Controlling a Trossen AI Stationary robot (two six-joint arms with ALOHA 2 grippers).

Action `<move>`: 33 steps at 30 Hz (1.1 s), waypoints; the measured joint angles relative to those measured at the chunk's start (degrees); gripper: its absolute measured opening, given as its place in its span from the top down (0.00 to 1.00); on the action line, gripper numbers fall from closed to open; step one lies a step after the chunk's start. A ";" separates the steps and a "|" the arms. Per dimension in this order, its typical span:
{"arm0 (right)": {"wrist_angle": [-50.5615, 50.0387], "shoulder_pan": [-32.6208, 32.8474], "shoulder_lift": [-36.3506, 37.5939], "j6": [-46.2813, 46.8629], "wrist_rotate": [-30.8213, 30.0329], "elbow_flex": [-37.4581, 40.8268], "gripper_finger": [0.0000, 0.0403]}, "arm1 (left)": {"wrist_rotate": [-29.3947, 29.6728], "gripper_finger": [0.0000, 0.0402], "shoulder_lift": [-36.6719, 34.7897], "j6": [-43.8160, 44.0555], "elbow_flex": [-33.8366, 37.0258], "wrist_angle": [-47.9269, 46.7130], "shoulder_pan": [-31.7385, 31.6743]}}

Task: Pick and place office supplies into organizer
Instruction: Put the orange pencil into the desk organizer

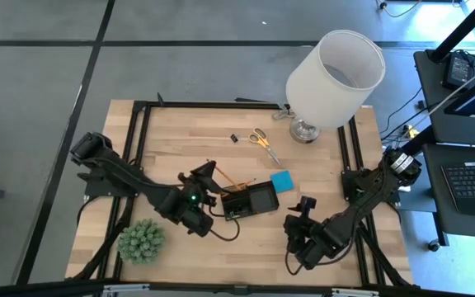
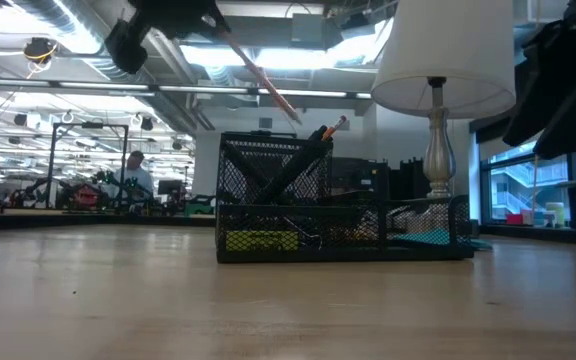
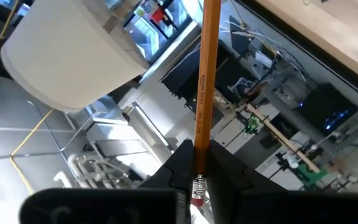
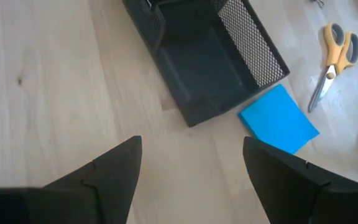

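My left gripper [image 1: 207, 172] hangs over the table's middle, just left of the black mesh organizer [image 1: 250, 200], shut on an orange pencil [image 3: 205, 74]. In the low view the pencil [image 2: 258, 72] slants down, its tip just above the organizer's tall cup [image 2: 273, 185], where another pencil [image 2: 333, 127] stands. My right gripper [image 4: 191, 168] is open, hovering near the table's near edge, right of the organizer [image 4: 204, 56]. A blue pad [image 1: 281, 181], yellow-handled scissors [image 1: 262, 140] and a small black clip [image 1: 233, 138] lie flat on the table. My left gripper [image 3: 199, 155] pinches the pencil near its eraser end [image 3: 199, 171] between the two fingers; the metal ferrule shows just behind them. The pencil runs on forward past the fingertips, along the fingers. It is lifted clear and slants down toward the organizer.
A big white lamp [image 1: 332, 78] stands at the far right of the table, beyond the scissors. A green spiky plant ball [image 1: 142, 241] sits near the near left corner. Bare wood [image 1: 180, 136] lies left and far of the organizer. A black frame rail [image 1: 138, 148] edges the table.
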State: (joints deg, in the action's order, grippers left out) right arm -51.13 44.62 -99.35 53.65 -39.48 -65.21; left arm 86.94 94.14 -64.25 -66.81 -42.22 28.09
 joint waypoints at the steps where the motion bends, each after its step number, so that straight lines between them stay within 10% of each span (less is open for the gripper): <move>1: 0.08 0.00 0.00 -0.04 0.02 0.00 0.30 | 0.15 0.95 0.60 0.00 0.00 0.01 -0.22; 33: 0.65 -0.09 0.00 -0.13 -0.55 0.00 0.30 | 1.52 0.94 13.99 2.61 0.04 2.45 0.49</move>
State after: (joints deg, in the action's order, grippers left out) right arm -50.48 44.53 -99.35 53.52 -40.04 -65.21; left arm 88.46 108.13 -61.64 -66.76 -39.77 28.58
